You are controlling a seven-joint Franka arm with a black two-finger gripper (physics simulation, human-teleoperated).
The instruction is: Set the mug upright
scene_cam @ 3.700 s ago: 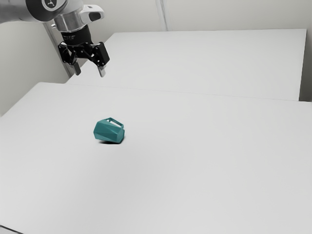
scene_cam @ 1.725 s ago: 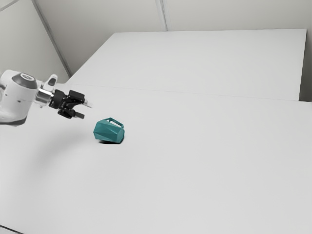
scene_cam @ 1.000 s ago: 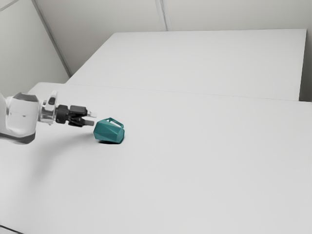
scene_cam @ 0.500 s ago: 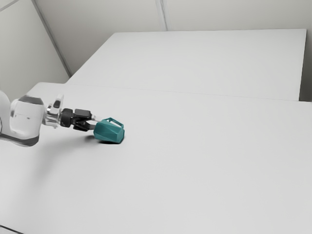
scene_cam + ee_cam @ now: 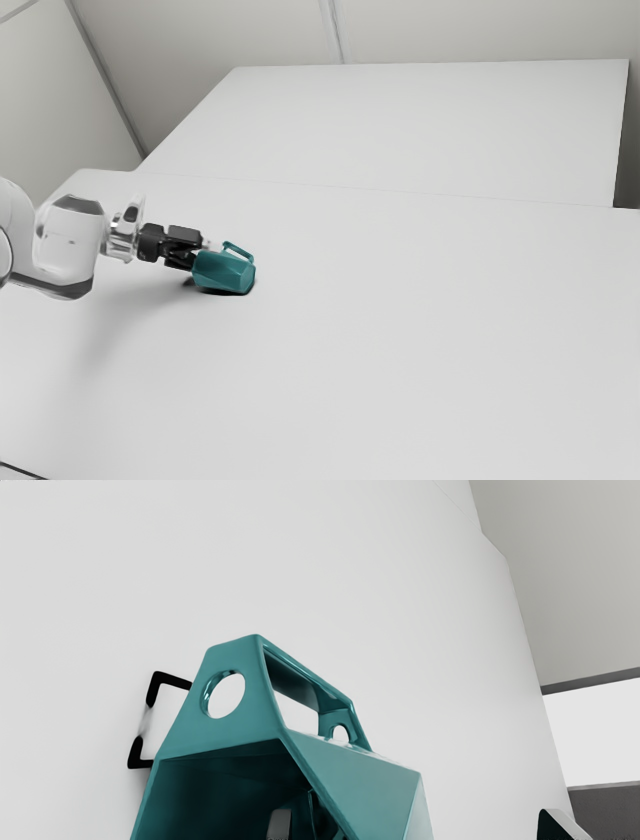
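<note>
Have the white table [image 5: 400,340] spread across most of the exterior view. Find the teal mug [image 5: 224,274] on it, left of centre and just below mid-height, lying on its side, handle [image 5: 238,252] up, mouth towards the gripper [image 5: 202,255]. Hold the gripper open at its left end, fingers well apart: one finger [image 5: 280,825] inside the mouth, the other finger [image 5: 559,826] outside. Grip nothing; cannot tell about contact with the mug's wall.
</note>
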